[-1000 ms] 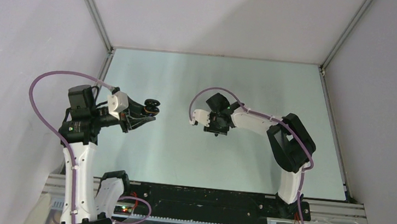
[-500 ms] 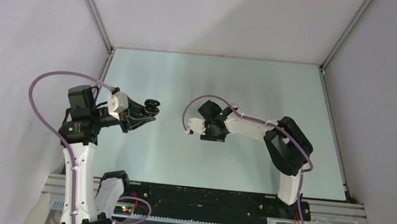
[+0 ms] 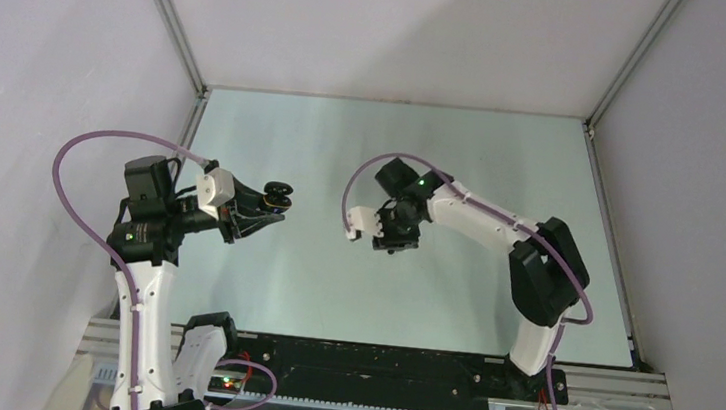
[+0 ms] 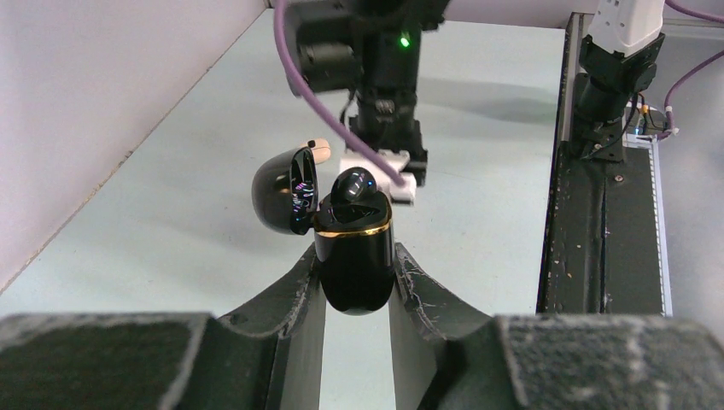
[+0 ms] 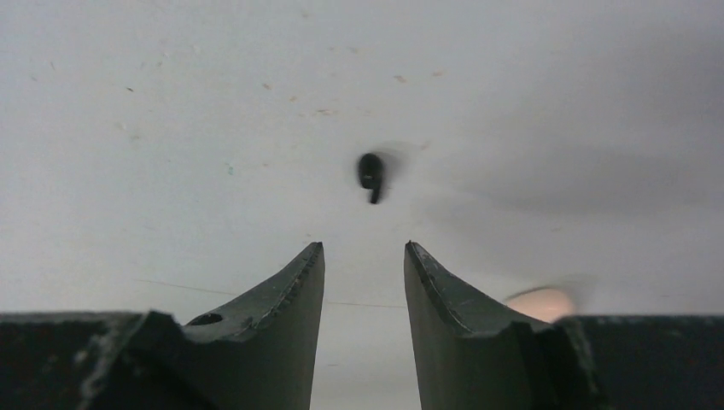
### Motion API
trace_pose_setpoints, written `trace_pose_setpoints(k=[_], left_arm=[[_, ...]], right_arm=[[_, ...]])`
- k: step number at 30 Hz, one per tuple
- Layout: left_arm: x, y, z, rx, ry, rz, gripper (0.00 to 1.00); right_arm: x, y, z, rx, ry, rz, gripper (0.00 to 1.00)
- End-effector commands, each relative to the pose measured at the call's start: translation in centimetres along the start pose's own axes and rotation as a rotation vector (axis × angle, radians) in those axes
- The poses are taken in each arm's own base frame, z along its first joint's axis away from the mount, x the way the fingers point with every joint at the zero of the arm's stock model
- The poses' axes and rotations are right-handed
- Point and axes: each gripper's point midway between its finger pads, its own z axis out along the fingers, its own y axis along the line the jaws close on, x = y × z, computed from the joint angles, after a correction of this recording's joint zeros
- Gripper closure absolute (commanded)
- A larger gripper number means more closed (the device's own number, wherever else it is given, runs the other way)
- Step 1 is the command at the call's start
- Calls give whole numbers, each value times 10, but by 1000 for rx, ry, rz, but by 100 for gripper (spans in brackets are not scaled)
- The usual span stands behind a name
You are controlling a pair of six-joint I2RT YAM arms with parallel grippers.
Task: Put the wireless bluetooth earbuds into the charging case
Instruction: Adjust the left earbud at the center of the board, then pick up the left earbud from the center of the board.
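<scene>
Facing a seemingly black earbud (image 5: 370, 175), right gripper (image 5: 364, 248) gapes; left gripper (image 4: 355, 253) clamps case (image 4: 353, 282).

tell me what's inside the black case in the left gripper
The case, lid flipped open, shows one glossy black rounded shape at its gold rim, likely a seated earbud. The rim hides the wells below, so a second earbud cannot be confirmed.

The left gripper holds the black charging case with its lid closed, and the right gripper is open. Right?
No: the left wrist view shows the lid open. The left gripper does hold the black charging case; the right gripper is open.
</scene>
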Motion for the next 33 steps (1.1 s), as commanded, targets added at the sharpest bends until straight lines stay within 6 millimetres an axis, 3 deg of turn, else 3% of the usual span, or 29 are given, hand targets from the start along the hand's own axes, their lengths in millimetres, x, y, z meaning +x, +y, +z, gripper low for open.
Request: trace_pose_setpoints(k=[1,2,8,19,33], left_arm=[[-9,-3,-1,16,-27,48,93],[-9,-3,-1,15,-26,50,93],[-9,-2,-1,8,-22,52,93],[-7,-1,-1,10,-22,47,93],[-7,-1,-1,5,-18,49,93]], right_arm=[[-26,-19,-22,-32,-211,-187,56],[-25,-23,-19,-45,-222,-231,56],[-19,-1,3,-191,-269,-387,55],[-22,-1,33,-152,-224,-492,56],[-9,-8,42,-239,-86,-531,55]])
